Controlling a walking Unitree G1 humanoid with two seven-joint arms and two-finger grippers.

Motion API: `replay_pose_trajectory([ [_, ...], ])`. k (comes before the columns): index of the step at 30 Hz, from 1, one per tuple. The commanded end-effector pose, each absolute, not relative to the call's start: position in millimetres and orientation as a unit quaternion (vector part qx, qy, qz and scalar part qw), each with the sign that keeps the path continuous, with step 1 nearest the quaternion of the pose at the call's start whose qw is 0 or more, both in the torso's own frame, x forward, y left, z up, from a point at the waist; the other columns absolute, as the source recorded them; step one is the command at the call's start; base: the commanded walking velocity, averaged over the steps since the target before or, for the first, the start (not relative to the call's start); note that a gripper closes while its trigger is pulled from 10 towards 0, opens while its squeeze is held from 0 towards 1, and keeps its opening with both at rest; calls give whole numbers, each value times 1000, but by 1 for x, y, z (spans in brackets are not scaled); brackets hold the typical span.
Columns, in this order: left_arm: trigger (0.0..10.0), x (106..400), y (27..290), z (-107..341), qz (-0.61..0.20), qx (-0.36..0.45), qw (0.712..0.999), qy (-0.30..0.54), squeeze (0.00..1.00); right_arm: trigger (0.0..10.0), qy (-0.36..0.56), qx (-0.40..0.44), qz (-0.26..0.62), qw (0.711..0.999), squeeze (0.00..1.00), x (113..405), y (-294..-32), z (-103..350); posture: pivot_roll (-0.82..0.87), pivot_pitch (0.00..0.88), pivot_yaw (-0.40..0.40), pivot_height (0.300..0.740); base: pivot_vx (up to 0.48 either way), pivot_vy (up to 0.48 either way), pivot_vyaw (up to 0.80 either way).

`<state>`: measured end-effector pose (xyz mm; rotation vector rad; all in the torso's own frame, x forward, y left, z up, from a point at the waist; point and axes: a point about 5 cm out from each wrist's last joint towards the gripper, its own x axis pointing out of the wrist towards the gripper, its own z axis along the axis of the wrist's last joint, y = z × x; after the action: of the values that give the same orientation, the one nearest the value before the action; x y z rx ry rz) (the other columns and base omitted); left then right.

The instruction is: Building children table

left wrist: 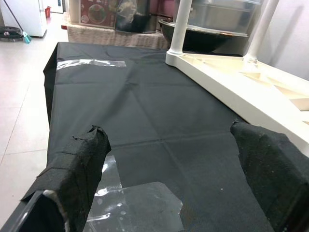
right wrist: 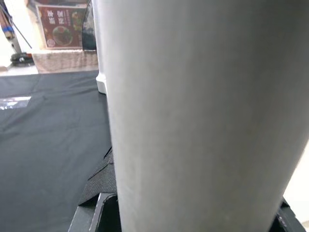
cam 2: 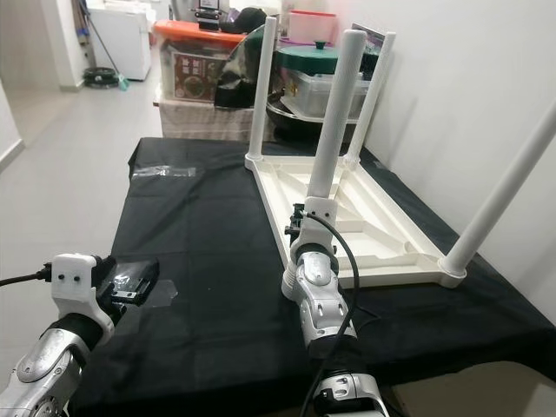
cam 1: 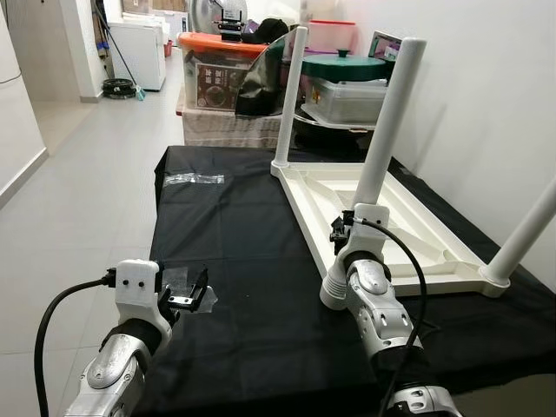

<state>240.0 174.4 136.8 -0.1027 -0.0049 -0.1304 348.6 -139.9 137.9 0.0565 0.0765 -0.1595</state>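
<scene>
A white children's table lies upside down on a black cloth, its legs pointing up. My right gripper is shut on the lower part of the near-left leg, just above its socket. In the right wrist view that leg stands between the black fingers. Another leg stands at the far corner, and one leans at the near right. My left gripper hovers open low over the cloth near its front left edge, just above a clear plastic scrap.
A strip of clear tape is stuck at the cloth's far left. Behind the cloth are stacked storage boxes and a green-lidded container. A white wall runs along the right. Tiled floor lies to the left.
</scene>
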Motion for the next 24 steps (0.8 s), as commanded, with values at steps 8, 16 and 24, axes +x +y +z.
replay_pose_trajectory([
  [8,10000,239,174,132,-63,-51,997,4,0,10000,59,32,-63,996,0,334,-151,120,51,0,-86,740,0,0,0],
  [16,10000,239,175,132,-63,-49,997,5,0,10000,52,45,-31,997,0,330,-145,121,56,0,-82,740,0,0,0],
  [24,10000,240,177,132,-61,-45,997,6,0,10000,47,40,10,998,0,325,-141,120,57,0,-80,740,0,0,0],
])
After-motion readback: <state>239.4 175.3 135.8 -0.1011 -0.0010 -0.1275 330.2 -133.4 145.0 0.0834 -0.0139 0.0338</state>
